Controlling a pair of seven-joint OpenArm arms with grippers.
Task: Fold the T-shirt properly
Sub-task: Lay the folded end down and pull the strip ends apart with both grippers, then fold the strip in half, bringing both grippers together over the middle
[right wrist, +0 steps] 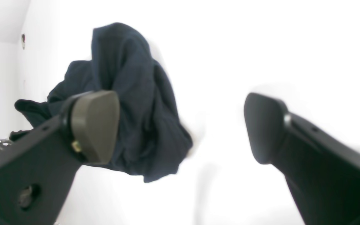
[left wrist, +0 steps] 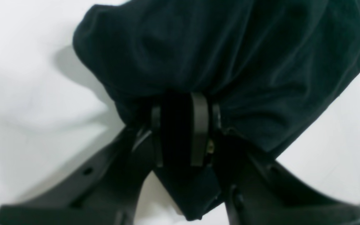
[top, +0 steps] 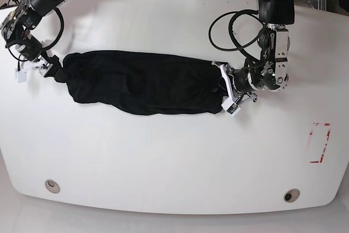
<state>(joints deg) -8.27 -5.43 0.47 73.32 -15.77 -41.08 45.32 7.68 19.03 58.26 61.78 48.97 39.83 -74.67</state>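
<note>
The black T-shirt point(top: 142, 83) lies stretched into a long, bunched band across the white table point(top: 174, 162). At its right end in the base view my left gripper point(top: 226, 88) is shut on the cloth. The left wrist view shows the pads point(left wrist: 198, 125) pinching a fold of the T-shirt point(left wrist: 230, 56), my left gripper point(left wrist: 180, 106) held low over the table. My right gripper point(top: 54, 71) stands at the shirt's left end. In the right wrist view my right gripper point(right wrist: 183, 125) is wide open, with the crumpled T-shirt point(right wrist: 136, 93) lying behind its left finger point(right wrist: 95, 125), not held.
A red-marked rectangle point(top: 320, 143) is on the table at the right. Two round holes point(top: 52, 185) point(top: 291, 195) sit near the front edge. Black cables point(top: 229, 31) loop beside the left arm at the back.
</note>
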